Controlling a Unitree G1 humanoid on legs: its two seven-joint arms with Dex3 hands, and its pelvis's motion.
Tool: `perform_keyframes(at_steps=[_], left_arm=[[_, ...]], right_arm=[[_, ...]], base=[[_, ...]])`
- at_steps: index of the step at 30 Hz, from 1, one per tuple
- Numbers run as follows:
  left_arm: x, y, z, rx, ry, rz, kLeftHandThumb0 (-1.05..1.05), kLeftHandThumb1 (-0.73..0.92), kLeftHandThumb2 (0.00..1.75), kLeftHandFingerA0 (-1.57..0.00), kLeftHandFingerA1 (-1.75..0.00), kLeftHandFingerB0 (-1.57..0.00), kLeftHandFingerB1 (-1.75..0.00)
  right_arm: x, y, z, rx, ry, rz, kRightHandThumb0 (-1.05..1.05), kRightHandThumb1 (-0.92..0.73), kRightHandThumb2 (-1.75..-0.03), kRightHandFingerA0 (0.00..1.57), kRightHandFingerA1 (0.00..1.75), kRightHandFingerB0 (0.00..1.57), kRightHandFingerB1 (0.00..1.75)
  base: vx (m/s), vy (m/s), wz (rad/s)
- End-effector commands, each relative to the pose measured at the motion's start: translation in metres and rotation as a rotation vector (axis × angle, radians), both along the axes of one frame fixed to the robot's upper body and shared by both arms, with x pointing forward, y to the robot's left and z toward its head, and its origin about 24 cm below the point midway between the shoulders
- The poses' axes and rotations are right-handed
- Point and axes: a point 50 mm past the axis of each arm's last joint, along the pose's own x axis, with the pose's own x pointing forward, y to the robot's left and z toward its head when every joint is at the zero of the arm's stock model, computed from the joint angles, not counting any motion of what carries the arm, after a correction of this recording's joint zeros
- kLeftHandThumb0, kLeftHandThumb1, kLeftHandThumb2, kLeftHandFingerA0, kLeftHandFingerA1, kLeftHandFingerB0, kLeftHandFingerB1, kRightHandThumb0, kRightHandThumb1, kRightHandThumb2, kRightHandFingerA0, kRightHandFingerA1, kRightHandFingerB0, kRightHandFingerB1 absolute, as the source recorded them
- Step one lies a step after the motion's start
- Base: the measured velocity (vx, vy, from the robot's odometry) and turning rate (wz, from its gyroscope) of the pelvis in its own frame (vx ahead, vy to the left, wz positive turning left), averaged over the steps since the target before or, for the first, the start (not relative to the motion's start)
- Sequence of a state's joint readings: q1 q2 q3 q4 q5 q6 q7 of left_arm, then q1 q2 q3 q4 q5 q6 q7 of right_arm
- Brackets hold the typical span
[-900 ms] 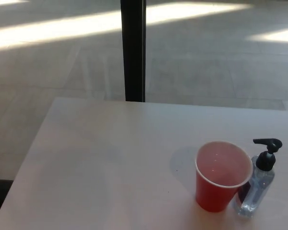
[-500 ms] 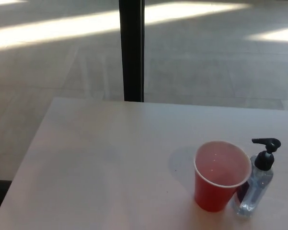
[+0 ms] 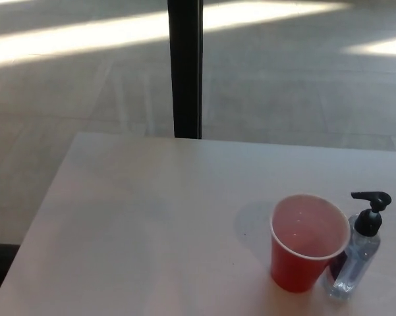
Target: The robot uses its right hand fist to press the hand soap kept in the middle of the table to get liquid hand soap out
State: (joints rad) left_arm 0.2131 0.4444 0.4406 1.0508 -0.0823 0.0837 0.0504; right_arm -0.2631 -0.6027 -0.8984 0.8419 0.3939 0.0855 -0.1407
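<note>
Comparing against the earlier head views, only a slight whole-picture shift is seen: camera motion, not object motion. Nothing on the table (image 3: 138, 217) has been displaced.

Landmark: the cup (image 3: 308, 242), red, upright, apparently empty, standing on the table toward the near right.

- Table: pale top, otherwise bare left of the cup and behind it.
- Pillar (image 3: 185, 66): dark, well behind the cup, beyond the far table edge, on the floor.
- Soap bottle (image 3: 357, 253): clear, upright, just right of the cup, touching it or nearly so; contact cannot be confirmed. Black pump head (image 3: 371, 205) is seen fully raised, nozzle pointing left over the cup rim.

Neither hand is in view, so clenched or released cannot be told for either. No arm is seen either.

Judgement: the press has not been started; no soap is seen dispensed. The right fist would need to be brought in from the right, above the pump head, and driven straight down. The bottle is narrow, so an off-centre push could tip it against the cup.
</note>
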Motion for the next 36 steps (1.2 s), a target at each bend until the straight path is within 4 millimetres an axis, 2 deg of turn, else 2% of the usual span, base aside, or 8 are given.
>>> perform_keyframes(at_steps=[1,4,10,15,21,22,26,36], left_arm=[[-0.001,0.006,0.005,0.031,0.024,0.020,-0.17,0.35,0.85,-0.81,-0.95,-0.56,-0.77],[-0.003,0.007,0.005,0.023,0.013,0.019,-0.17,0.36,0.81,-0.80,-0.99,-0.58,-0.80],[-0.003,0.006,0.005,0.020,0.012,0.011,-0.18,0.36,0.83,-0.78,-0.96,-0.57,-0.80],[-0.003,0.006,0.004,0.022,0.020,0.005,-0.18,0.36,0.81,-0.78,-0.95,-0.59,-0.79],[-0.002,0.005,0.005,0.015,0.005,0.006,-0.14,0.35,0.88,-0.77,-0.92,-0.57,-0.78],[-0.003,0.005,0.005,0.016,0.003,0.014,-0.16,0.36,0.83,-0.76,-0.97,-0.57,-0.80],[-0.003,0.002,0.004,0.012,0.002,0.013,-0.14,0.35,0.89,-0.78,-0.93,-0.55,-0.77],[-0.005,0.003,0.003,0.009,-0.001,0.022,-0.15,0.36,0.84,-0.75,-0.95,-0.57,-0.80]], right_arm=[[0.045,0.014,0.078,-0.172,-0.203,0.094,-0.59,-0.80,-0.64,0.56,0.63,0.18,0.38],[0.068,0.030,0.127,-0.305,-0.356,0.107,-0.50,-0.78,-0.63,0.91,0.81,0.42,0.46],[0.098,0.070,0.182,-0.412,-0.552,0.237,-0.34,-0.73,-0.63,0.93,1.38,0.81,0.69],[0.132,0.122,0.202,-0.450,-0.606,0.457,-0.29,-0.66,-0.80,0.95,1.75,0.66,1.22],[0.158,0.161,0.190,-0.429,-0.569,0.773,-0.16,-0.71,-0.88,0.89,1.75,0.58,1.28],[0.160,0.182,0.188,-0.459,-0.519,0.841,-0.30,-0.59,-0.93,1.01,1.75,0.86,1.07],[0.157,0.230,0.176,-0.518,-0.428,1.005,-0.18,-0.61,-0.95,1.18,1.67,0.75,1.22],[0.153,0.260,0.139,-0.441,-0.325,1.140,-0.23,-0.59,-1.03,0.97,1.75,0.71,1.45]], base=[[0.00,0.000,0.00],[0.00,0.000,0.00],[0.00,0.000,0.00],[0.00,0.000,0.02],[0.00,0.000,0.00],[0.00,0.000,0.00],[0.00,0.000,0.00],[0.00,0.000,0.00]])
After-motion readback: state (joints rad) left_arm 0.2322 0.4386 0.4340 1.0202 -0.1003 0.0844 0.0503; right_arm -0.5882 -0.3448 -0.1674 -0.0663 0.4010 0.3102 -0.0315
